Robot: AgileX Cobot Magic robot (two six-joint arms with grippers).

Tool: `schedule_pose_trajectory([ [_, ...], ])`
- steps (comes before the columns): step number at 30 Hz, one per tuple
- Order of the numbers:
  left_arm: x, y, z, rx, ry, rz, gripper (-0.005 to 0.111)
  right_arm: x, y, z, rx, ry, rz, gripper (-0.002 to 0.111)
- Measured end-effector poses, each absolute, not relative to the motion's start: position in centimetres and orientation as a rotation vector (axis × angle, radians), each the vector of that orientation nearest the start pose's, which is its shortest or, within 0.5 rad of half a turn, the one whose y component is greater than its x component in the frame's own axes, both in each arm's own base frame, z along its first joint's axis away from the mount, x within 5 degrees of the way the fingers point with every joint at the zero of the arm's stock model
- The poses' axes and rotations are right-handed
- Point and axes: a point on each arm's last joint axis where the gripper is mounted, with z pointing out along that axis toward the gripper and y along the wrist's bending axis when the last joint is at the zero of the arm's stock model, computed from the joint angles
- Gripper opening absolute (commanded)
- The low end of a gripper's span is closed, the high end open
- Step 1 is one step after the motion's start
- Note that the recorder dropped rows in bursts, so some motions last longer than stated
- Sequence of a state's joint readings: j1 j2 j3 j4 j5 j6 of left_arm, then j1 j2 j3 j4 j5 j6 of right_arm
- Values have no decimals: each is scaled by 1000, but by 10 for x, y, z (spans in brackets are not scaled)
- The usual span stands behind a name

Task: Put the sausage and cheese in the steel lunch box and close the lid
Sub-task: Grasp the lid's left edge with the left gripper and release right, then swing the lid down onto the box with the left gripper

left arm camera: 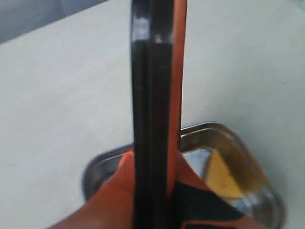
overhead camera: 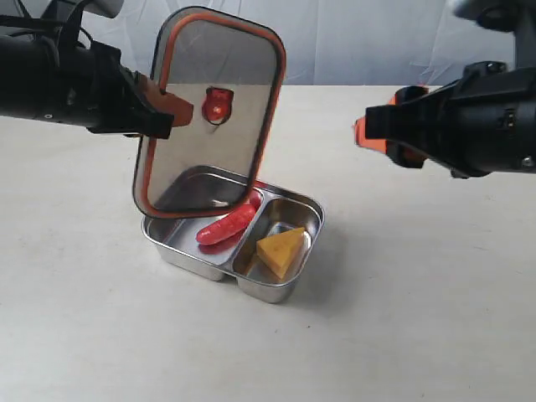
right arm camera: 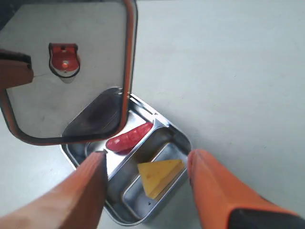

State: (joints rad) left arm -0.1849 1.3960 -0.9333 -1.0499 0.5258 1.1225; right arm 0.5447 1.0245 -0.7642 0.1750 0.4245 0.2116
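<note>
Looks like a robotics lab bench from where I stand. Bare cream tabletop (overhead camera: 419, 335), plain pale backdrop (overhead camera: 360, 42) (cloth or wall, unclear), black left arm (overhead camera: 50, 79) and right arm (overhead camera: 481, 117) over toy cheese (overhead camera: 280, 249).

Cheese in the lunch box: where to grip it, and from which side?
From above with the right gripper: the steel lunch box walls and divider block any side approach. Pinch the cheese across its thick end, not the tapering tip, which would likely squeeze out.

Pale table (overhead camera: 419, 318), grey backdrop (overhead camera: 352, 42)
</note>
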Motion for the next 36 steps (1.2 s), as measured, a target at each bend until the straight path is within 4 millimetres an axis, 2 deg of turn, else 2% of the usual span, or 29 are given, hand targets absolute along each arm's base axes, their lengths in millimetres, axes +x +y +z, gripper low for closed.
schedule_pose_trajectory([
  [5,286,-94,284,792,2058,-239,0,161,96,329,-180,2162,519,49],
  [14,277,-129,287,1194,1791,77,0,137,71,332,-180,2227,352,49],
  [21,268,-150,288,1487,1563,267,0,128,57,336,-168,2218,244,49],
  [23,266,-149,283,1543,1547,312,0,127,55,336,-162,2219,240,49],
  [25,262,-141,268,1624,1589,389,0,127,55,337,-164,2216,233,49],
  [27,257,-131,254,1618,1666,458,0,127,55,337,-162,2217,233,49],
  [29,248,-126,251,1606,1657,540,0,127,55,337,-160,2218,232,49],
  [32,232,-133,250,1598,1580,638,0,127,54,337,-162,2216,227,49],
  [34,221,-139,245,1530,1549,741,0,127,54,337,-160,2216,228,49],
  [36,211,-145,240,1502,1514,753,0,127,54,337,-159,2216,227,49],
])
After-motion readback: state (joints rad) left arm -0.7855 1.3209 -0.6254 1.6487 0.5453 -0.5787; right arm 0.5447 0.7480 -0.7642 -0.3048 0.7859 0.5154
